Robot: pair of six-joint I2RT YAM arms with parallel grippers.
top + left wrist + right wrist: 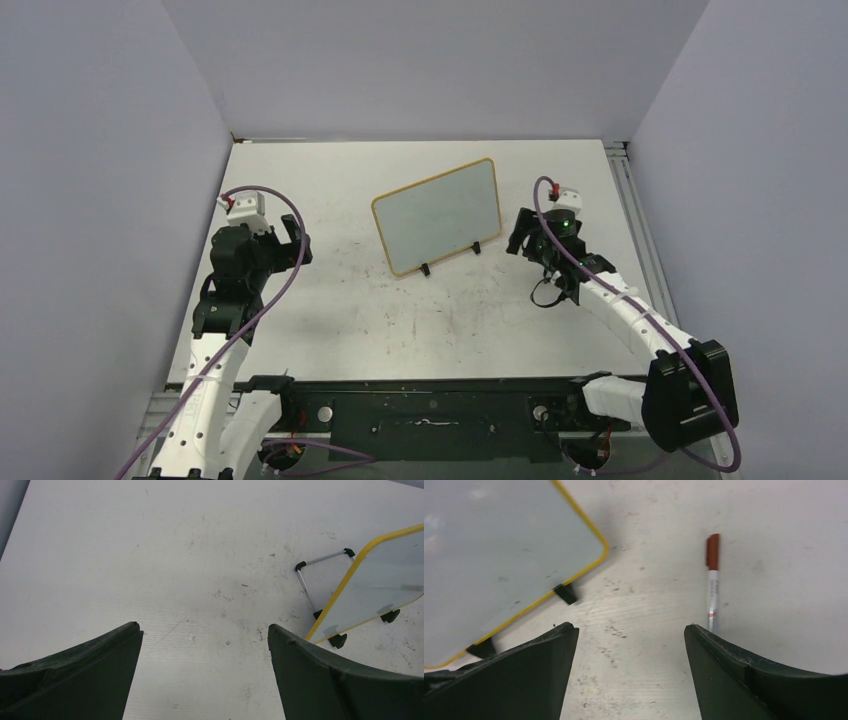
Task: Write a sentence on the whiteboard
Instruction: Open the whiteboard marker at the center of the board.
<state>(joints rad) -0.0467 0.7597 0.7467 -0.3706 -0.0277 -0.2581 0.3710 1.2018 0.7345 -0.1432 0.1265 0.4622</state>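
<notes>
Bench (350, 320) carries the whiteboard (437, 215), standing tilted midway between the left and right edges, nearer the far edge. Left claw (205, 630) gapes wide, holding nothing. Right claw (629, 627) is spread a little less wide and empty, over a red-capped marker (712, 580) lying flat near the board's right side.

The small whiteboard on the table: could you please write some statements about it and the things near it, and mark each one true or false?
1. The small glossy whiteboard with a yellow frame stands propped on black feet. True.
2. Red writing covers its surface. False: no writing shows on the surface.
3. The right gripper holds the red-capped marker pen. False: its jaws are open and empty, and the pen lies on the white tabletop.
4. The left gripper is open and holds nothing. True.
</notes>
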